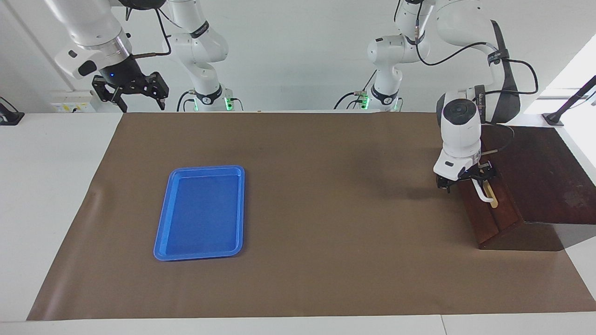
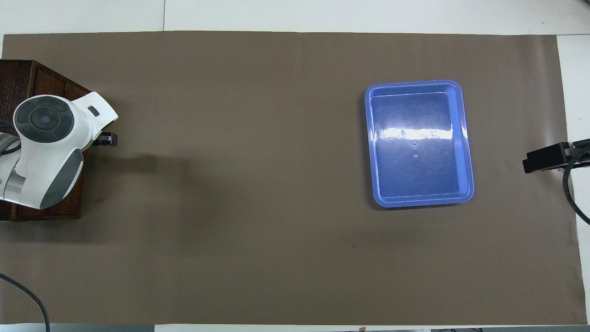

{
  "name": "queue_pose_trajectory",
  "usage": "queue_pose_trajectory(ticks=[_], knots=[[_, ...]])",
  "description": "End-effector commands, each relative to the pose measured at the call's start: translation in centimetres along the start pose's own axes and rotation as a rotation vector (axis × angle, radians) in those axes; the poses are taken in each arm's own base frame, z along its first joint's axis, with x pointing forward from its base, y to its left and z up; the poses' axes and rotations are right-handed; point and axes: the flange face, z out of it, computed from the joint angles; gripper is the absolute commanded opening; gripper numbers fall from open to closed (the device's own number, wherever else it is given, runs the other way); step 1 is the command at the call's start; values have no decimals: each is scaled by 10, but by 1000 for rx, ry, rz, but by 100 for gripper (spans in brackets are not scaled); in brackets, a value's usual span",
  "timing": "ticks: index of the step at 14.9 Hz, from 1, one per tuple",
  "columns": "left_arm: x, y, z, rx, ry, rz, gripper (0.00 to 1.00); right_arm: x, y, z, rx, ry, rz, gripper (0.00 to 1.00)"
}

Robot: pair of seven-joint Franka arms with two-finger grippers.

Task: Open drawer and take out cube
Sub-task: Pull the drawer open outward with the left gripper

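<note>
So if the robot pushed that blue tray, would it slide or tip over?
The blue tray would probably slide: it lies flat and low on the smooth brown mat. It looks like thin, shiny plastic, so likely light. With nothing in it, tipping seems unlikely.

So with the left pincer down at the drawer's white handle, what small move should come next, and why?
Probably close the left pincer on the white handle. It sits at the handle's end nearer the robots, fingers open, and the drawer looks fully shut, with no cube in sight. A firm grip would help before any pull toward the table's middle. The right pincer waits raised at its own end of the table.
</note>
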Motion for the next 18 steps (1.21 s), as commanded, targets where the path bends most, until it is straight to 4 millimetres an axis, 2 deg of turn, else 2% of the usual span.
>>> queue_pose_trajectory(ticks=[1, 3, 6, 8, 14, 16, 18], knots=[[8, 30, -6, -18, 42, -30, 100, -7, 2, -2, 19, 1, 15, 100], [10, 55, -20, -54, 39, -64, 100, -7, 2, -2, 19, 1, 15, 100], [12, 99, -56, -112, 7, -104, 100, -6, 2, -2, 19, 2, 15, 100], [10, 117, -68, -120, 4, -113, 100, -7, 2, -2, 19, 1, 15, 100], [8, 124, -69, -123, 4, -110, 100, -6, 2, -1, 20, -1, 15, 100], [5, 135, -74, -140, -2, -103, 100, -7, 2, -2, 19, 1, 15, 100], [7, 127, -75, -129, -18, -114, 100, -7, 2, -2, 19, 1, 15, 100]])
